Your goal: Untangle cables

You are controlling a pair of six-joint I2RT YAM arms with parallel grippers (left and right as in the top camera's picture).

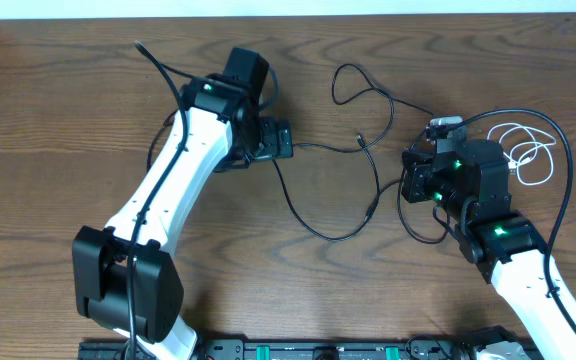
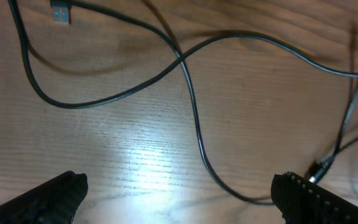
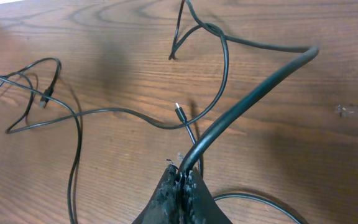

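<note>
Closest to us, the fingers of the right gripper are pressed together on a black cable, which leaves them toward 1 o'clock. The left gripper hangs with its fingers wide apart over other black cables that lie on the table. We see the white cable coiled at 3 o'clock from the right gripper.
</note>
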